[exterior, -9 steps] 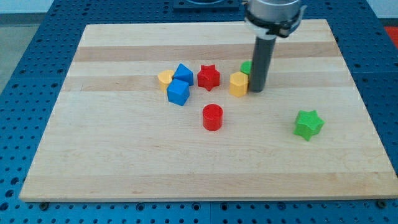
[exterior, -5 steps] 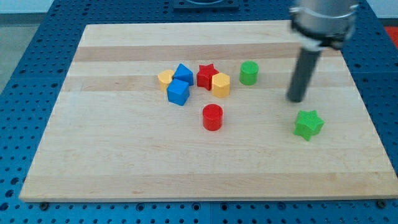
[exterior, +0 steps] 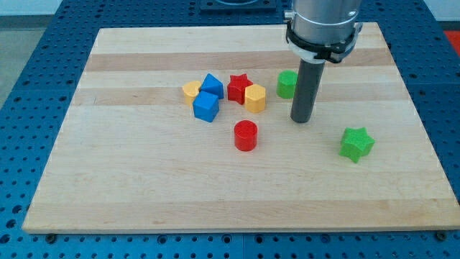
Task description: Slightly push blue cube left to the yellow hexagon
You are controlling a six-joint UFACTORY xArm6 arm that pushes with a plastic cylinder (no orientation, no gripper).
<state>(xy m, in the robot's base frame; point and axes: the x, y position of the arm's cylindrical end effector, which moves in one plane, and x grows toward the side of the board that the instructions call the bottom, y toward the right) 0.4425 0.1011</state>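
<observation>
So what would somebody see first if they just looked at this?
Probably the big dark rod coming down from the view's top, with my tip on the board just below the green cylinder. Next, the bright huddle near the middle: blue cube, red star and yellow hexagon. A green star sits alone at the view's right.

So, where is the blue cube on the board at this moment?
The blue cube sits left of the board's centre, touching the other blue block above it, with the yellow heart at its upper left. My tip is far to its right.
</observation>
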